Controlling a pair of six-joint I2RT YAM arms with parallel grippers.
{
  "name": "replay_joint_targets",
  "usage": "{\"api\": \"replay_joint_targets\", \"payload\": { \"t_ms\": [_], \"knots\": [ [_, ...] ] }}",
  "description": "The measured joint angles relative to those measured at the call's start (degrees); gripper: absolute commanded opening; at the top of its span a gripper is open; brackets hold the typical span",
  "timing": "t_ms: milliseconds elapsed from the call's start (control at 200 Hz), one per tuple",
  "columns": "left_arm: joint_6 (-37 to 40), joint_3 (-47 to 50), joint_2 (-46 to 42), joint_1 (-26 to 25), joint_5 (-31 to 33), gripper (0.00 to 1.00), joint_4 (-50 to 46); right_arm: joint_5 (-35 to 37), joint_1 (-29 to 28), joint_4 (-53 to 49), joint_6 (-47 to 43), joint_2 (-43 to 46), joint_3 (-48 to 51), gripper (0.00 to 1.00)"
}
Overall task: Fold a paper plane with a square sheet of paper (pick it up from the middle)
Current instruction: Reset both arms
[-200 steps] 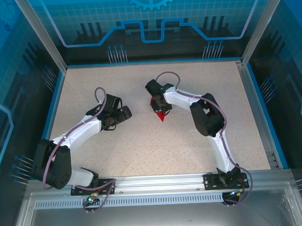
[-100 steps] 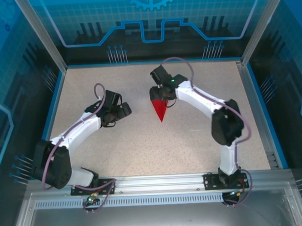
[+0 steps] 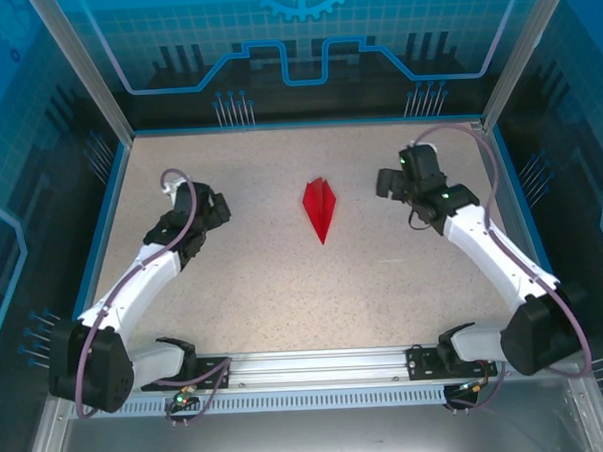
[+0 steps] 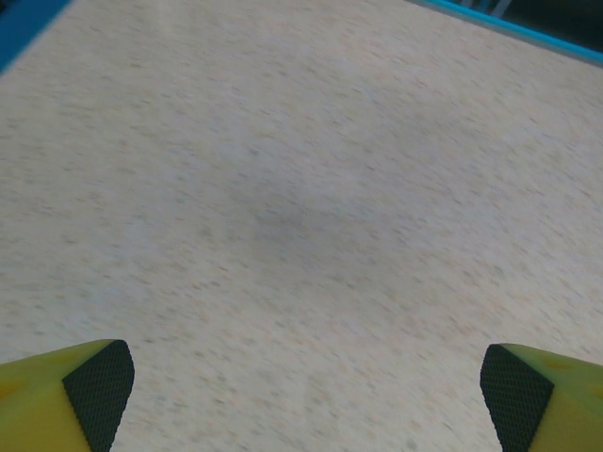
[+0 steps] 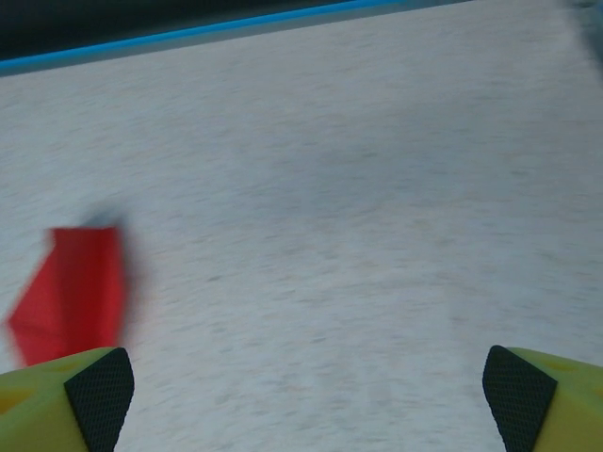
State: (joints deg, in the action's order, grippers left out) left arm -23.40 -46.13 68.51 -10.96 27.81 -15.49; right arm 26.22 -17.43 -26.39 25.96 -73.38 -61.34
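Red paper plane (image 3: pixel 320 209) lies flat on the speckled table (image 3: pixel 274 287) near its middle, nose pointing toward the arm bases, touched by nothing. The right gripper (image 3: pixel 388 182), which was on the plane's tail half a second ago, has let go and swung off to the right, well apart from it, its jaws wide and empty. The left gripper (image 3: pixel 213 206) has drawn back leftward too, jaws spread wide, holding nothing.
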Motion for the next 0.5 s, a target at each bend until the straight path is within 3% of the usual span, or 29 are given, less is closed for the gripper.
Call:
{"api": "replay_joint_targets", "payload": {
  "t_ms": [120,255,500],
  "knots": [
    [4.0,5.5,-0.7,3.4,1.0,0.98,6.0,5.2,4.7,7.0,-2.0,3.9,10.3,0.99],
    [7.4,11.7,-0.7,6.6,0.5,0.99,14.3,5.8,10.6,17.2,-5.7,4.5,22.7,0.99],
    [14.4,22.3,0.6,11.6,-10.0,0.98,31.9,3.1,12.2,37.6,-13.1,-1.4,32.7,1.0]
  ]
}}
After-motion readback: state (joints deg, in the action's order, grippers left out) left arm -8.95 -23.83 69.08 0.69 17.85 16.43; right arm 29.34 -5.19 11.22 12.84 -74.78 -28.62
